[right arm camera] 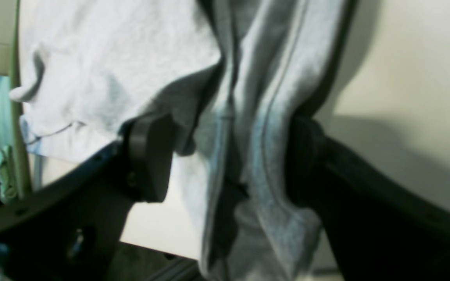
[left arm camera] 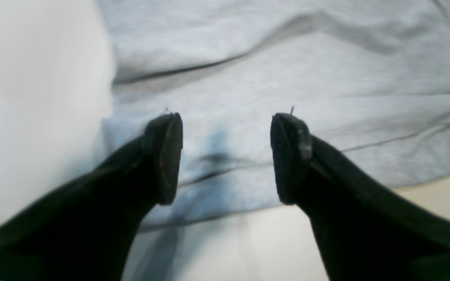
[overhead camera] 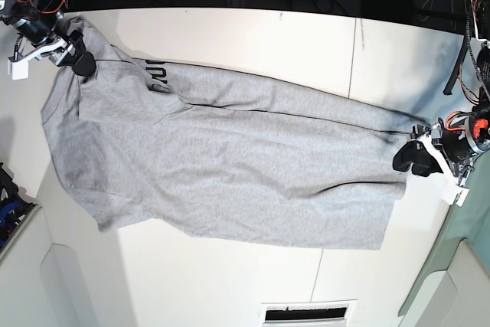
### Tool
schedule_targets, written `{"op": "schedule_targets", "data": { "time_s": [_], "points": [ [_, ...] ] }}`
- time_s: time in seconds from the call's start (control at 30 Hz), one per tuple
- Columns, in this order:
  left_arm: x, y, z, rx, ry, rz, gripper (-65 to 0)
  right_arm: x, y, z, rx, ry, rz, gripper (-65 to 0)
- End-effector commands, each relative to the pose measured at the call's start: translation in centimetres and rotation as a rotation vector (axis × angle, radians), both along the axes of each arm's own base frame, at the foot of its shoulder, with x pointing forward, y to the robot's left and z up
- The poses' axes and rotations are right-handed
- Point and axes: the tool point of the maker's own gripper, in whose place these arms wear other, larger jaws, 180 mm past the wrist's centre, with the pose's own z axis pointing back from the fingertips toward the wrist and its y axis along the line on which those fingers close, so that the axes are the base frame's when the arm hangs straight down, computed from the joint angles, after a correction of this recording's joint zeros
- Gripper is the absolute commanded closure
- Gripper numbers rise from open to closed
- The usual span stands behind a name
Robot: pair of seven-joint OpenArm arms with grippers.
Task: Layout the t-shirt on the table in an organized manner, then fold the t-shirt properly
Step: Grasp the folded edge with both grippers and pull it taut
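While both hands stand released, the grey t-shirt [overhead camera: 222, 174] lies stretched lengthwise across the white counter [overhead camera: 253, 36], only partly flattened. A long fold runs along its far edge, with black lettering [overhead camera: 157, 76] half hidden under it, and the near hem sags into an uneven line.

The left hand [left arm camera: 227, 156] hovers with its jaws partly open just over one end of the shirt, nothing between them; in the base view it sits at the shirt's pointed corner [overhead camera: 398, 132]. The right hand [right arm camera: 229, 156] has its jaws spread as well, but a bunched strip of fabric hangs loosely between them at the opposite end, apparently let go rather than pinched.

As I judge it, the layout step is unfinished. To do it well, each hand should take a clean single-layer pinch at a true corner or shoulder, not a gathered wad. Then both should pull apart evenly and low over the counter, so the turned-over edge opens out and the lettering shows or hides fully. Lifting too high risks new creases.
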Motion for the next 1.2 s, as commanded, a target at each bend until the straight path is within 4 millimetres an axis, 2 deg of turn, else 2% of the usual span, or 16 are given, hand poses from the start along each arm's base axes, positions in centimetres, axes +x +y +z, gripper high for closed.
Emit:
{"op": "schedule_targets", "data": {
  "time_s": [0.0,0.2,0.4,0.6,0.73,0.97,1.03,1.13,1.17],
  "points": [
    [1.9,1.3,2.1,-0.016,-0.068,0.032,-38.1,-0.2,-0.1,0.0,-0.012,0.012,0.016,-43.0],
    [3.8,6.0,-0.2,-0.006,-0.011,0.202,-38.1,-0.4,0.0,0.0,-0.011,0.022,0.028,-43.0],
    [3.7,7.7,-2.4,-0.042,0.063,0.283,-38.1,-0.6,0.3,0.0,0.002,0.031,0.041,-43.0],
    [2.8,8.2,-3.7,-0.015,0.107,0.288,-38.1,-0.6,0.4,0.0,0.010,0.035,0.046,-43.0],
    [2.3,7.6,-4.5,0.014,0.147,0.252,-38.1,-0.6,0.8,0.3,0.035,0.032,0.048,-43.0],
    [-0.2,6.5,-7.3,0.061,0.245,0.189,-37.9,-0.8,1.1,0.3,0.050,0.038,0.056,-43.0],
    [-0.3,6.5,-7.4,0.061,0.248,0.189,-33.4,-0.7,1.1,0.4,0.055,0.034,0.054,-42.8],
    [-0.4,6.2,-7.3,0.056,0.251,0.165,-12.2,-0.6,1.2,0.5,0.061,0.026,0.055,-41.0],
    [-0.4,5.6,-7.2,0.038,0.243,0.133,-5.2,-0.6,1.2,0.5,0.061,0.025,0.054,-35.4]
  ]
}}
